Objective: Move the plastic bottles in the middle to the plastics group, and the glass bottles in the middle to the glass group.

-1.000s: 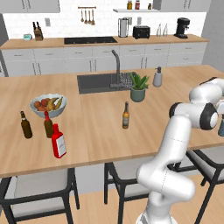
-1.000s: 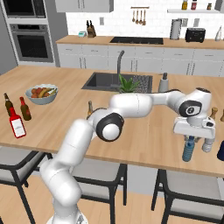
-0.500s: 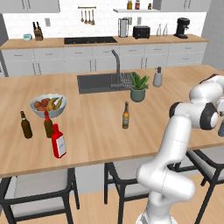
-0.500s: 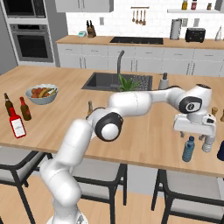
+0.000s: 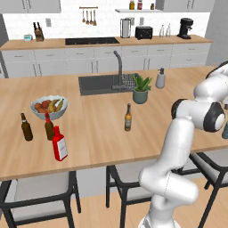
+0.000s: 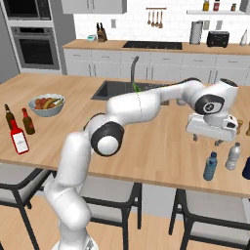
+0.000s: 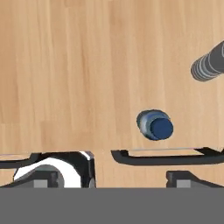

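Hanging over the right end of the long wooden island bench (image 6: 146,146), the white arm's two-finger claw (image 6: 207,140) stands wide open with nothing between its dark fingers, raised clear of the wood. Just below and beside it in the right base view, a small translucent blue plastic bottle with a dark blue cap (image 6: 210,166) stands upright near the front edge of the bench, free of the claw; the hand view looks straight down onto its cap (image 7: 155,125). Close to its right stands a grey translucent plastic bottle (image 6: 233,156), also upright, and a dark blue shape sits at the very edge of that picture, too cut off to name. In the left base view a slim amber-brown glass bottle with a pale label (image 5: 128,118) stands alone in the middle of the bench, in front of a small potted green plant (image 5: 141,89) that sits by the dark sink (image 5: 100,84). Far off at the left end, a red square-shouldered bottle with a white label (image 5: 59,144) stands near the front edge, just in front of two dark brown beer-type bottles: a plain dark one (image 5: 26,127) and one with a red top and neck (image 5: 48,127). Behind those, a pale bowl of fruit (image 5: 49,107) rests on the wood. A grey soap dispenser (image 5: 160,78) stands to the right of the plant.
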Available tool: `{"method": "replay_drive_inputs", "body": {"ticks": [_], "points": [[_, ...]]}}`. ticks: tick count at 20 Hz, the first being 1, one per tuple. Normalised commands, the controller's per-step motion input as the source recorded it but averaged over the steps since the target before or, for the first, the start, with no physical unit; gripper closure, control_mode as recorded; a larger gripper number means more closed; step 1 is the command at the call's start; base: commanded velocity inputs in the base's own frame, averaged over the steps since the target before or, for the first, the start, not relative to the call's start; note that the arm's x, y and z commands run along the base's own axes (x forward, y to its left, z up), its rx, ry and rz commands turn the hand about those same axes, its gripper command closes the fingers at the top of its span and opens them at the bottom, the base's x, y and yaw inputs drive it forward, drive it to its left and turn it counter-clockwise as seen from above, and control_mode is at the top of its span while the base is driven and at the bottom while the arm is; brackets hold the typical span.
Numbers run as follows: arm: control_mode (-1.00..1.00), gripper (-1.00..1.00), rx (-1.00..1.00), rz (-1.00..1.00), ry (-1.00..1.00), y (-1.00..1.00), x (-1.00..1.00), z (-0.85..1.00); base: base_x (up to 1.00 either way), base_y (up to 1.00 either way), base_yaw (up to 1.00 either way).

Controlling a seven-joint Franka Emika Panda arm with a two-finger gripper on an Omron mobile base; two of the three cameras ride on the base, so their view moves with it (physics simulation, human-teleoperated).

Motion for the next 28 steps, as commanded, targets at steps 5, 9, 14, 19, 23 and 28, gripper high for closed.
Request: {"method": "replay_drive_inputs", "body": {"ticks": [5, 9, 14, 19, 23, 28], "points": [[-1.00, -1.00, -0.04, 0.00, -0.20, 0.93, -0.01, 0.52, 0.00, 0.00, 0.00], [-1.00, -1.00, -0.16, 0.00, -0.14, 1.00, 0.00, 0.20, 0.00, 0.00, 0.00], [-1.00, -1.00, -0.26, -0.04, -0.06, 1.00, 0.15, -0.04, 0.00, 0.00, 0.00], [-1.00, -1.00, -0.15, -0.11, -0.03, 1.00, 0.28, 0.04, 0.00, 0.00, 0.00], [-1.00, -1.00, -0.02, -0.02, 0.00, 0.96, 0.02, 0.28, 0.00, 0.00, 0.00], [-1.00, -1.00, 0.00, 0.00, 0.07, 0.78, 0.00, 0.40, 0.00, 0.00, 0.00]]}}
